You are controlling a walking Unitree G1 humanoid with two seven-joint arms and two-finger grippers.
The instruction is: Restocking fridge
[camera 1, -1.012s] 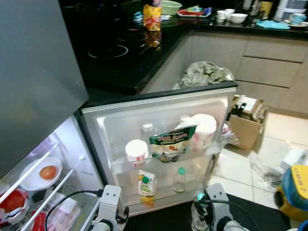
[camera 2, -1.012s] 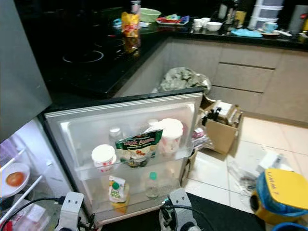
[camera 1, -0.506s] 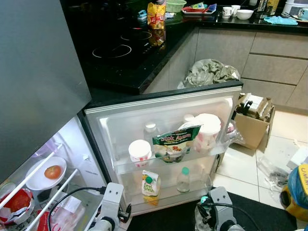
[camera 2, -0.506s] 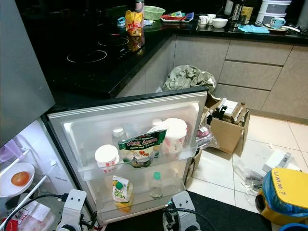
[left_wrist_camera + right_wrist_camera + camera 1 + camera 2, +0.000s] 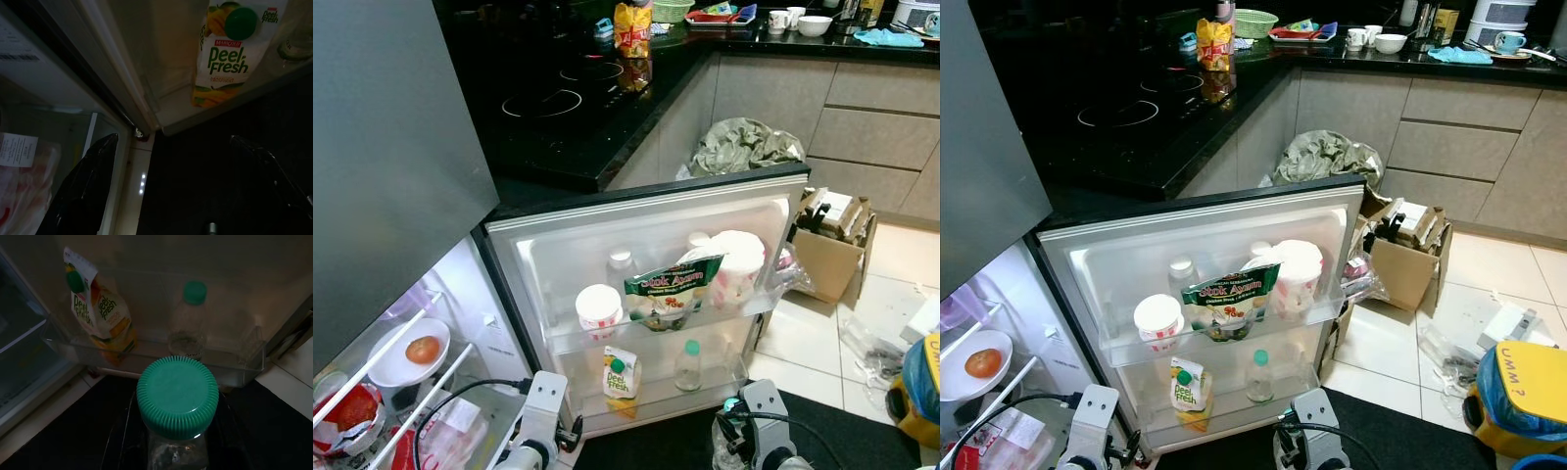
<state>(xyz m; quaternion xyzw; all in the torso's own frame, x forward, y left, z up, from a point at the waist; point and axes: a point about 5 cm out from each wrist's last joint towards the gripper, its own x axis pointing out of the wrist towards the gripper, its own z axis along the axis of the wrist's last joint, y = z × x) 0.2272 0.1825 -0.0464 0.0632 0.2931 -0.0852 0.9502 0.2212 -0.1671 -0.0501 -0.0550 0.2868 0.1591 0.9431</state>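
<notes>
Two silver-grey wrist blocks with black cables; the left claw [image 5: 171,196] has long glossy black fingers [image 5: 80,191], tapered.

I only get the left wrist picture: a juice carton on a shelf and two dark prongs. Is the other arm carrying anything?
Observer: Yes. The right gripper holds a clear bottle with a green cap.
Operator: Where is that carton sitting?
Observer: On the lower shelf of the open fridge door, left of a small green-capped bottle.
Operator: Anything above it?
Observer: The upper door shelf holds a white tub, a green packet and a large white container.
</notes>
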